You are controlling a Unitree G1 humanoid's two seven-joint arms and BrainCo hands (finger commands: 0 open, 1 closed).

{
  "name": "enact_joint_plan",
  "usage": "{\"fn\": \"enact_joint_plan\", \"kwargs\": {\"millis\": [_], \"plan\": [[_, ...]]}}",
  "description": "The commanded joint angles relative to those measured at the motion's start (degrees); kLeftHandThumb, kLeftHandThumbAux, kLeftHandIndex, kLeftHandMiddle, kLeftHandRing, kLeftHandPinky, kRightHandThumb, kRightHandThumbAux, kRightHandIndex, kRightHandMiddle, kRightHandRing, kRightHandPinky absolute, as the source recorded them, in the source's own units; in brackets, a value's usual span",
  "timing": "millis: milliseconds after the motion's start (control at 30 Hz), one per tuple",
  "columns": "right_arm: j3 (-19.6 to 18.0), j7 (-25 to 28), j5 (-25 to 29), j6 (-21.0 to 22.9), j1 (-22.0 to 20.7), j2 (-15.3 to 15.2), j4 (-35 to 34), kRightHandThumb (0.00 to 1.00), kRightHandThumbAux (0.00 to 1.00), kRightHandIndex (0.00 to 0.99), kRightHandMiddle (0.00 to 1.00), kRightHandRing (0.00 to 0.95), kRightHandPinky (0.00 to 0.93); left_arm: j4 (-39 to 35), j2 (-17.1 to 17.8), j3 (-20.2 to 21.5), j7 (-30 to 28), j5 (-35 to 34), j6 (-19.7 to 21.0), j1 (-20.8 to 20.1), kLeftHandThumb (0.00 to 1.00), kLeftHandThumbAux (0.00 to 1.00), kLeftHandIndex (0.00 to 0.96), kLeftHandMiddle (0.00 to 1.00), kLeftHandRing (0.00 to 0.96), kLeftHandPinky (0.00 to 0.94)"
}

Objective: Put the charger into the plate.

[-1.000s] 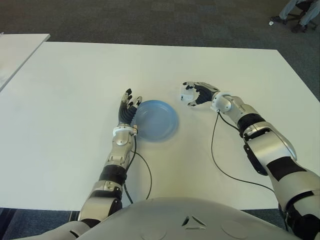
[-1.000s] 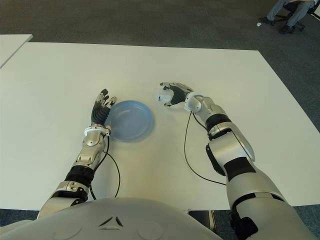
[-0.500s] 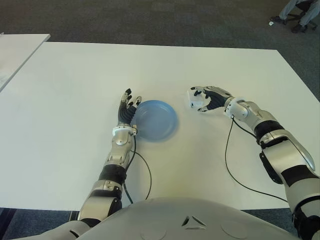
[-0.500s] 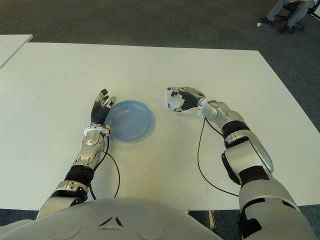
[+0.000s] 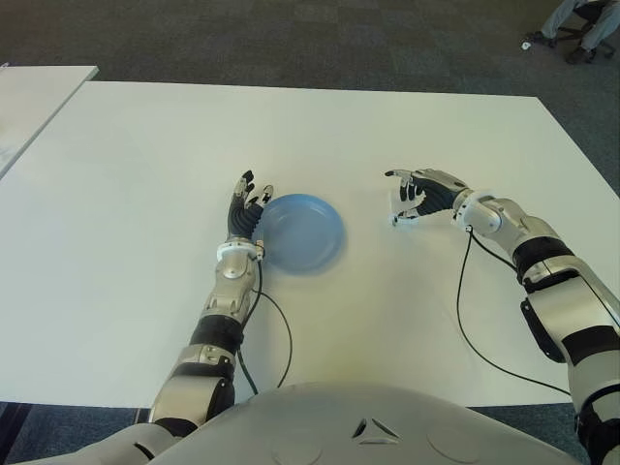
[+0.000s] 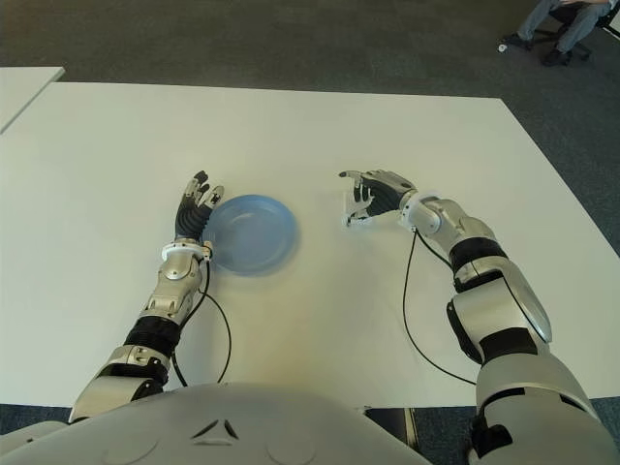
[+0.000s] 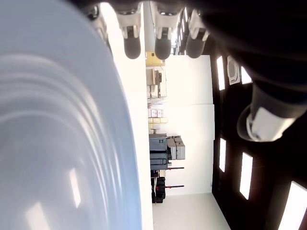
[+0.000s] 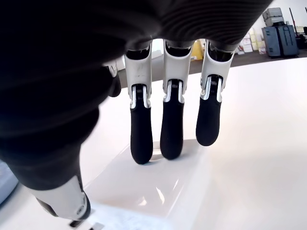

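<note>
The blue plate [image 5: 302, 232] lies near the middle of the white table [image 5: 145, 174]. The white charger [image 5: 400, 209] lies on the table to the plate's right, well apart from its rim. My right hand [image 5: 415, 194] rests on the charger with its fingers partly closed. In the right wrist view three fingertips [image 8: 165, 143] touch the top of the charger [image 8: 158, 187], and the thumb sits beside its edge without clamping it. My left hand [image 5: 248, 201] shows against the plate's left rim, fingers straight and holding nothing; the left part of its wrist view is filled by the plate [image 7: 57, 120].
Black cables [image 5: 465, 310] trail from the right wrist and the left wrist [image 5: 283, 334] across the table toward me. A second white table [image 5: 39, 97] stands at the far left. A person's legs and a chair [image 5: 579, 24] show on the carpet at the far right.
My right hand carried the charger to the right, away from the plate, and its fingers have closed in somewhat. The left hand and the plate have not moved.
</note>
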Motion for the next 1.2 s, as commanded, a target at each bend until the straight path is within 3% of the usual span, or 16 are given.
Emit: {"fn": "enact_joint_plan", "kwargs": {"millis": [33, 300, 933, 1200], "plan": [[0.8, 4.6, -0.4, -0.8, 6.4, -1.1, -0.8, 0.0, 0.762, 0.026, 0.376, 0.457, 0.426, 1.7, 0.1, 0.3, -0.8, -0.4, 1.6, 1.2, 0.0, 0.515, 0.0, 0.024, 0.0, 0.0], [-1.8, 4.9, 2.6, -1.0, 10.1, -1.5, -3.4, 0.0, 0.78, 0.01, 0.25, 0.306, 0.284, 2.2, 0.4, 0.5, -0.6, -0.5, 1.2, 1.0, 0.0, 0.51, 0.0, 0.026, 0.0, 0.0], [-4.7, 2.9, 4.3, -2.9, 12.7, -1.5, -4.7, 0.0, 0.773, 0.003, 0.158, 0.177, 0.117, 3.0, 0.4, 0.7, -0.5, -0.7, 1.1, 0.5, 0.0, 0.52, 0.0, 0.027, 0.0, 0.0], [-8.0, 0.6, 7.8, -9.3, 12.8, 0.0, -2.7, 0.0, 0.768, 0.0, 0.064, 0.078, 0.072, 3.3, 0.4, 0.7, -0.6, -0.7, 0.9, 0.3, 0.0, 0.518, 0.0, 0.026, 0.0, 0.0]]}}
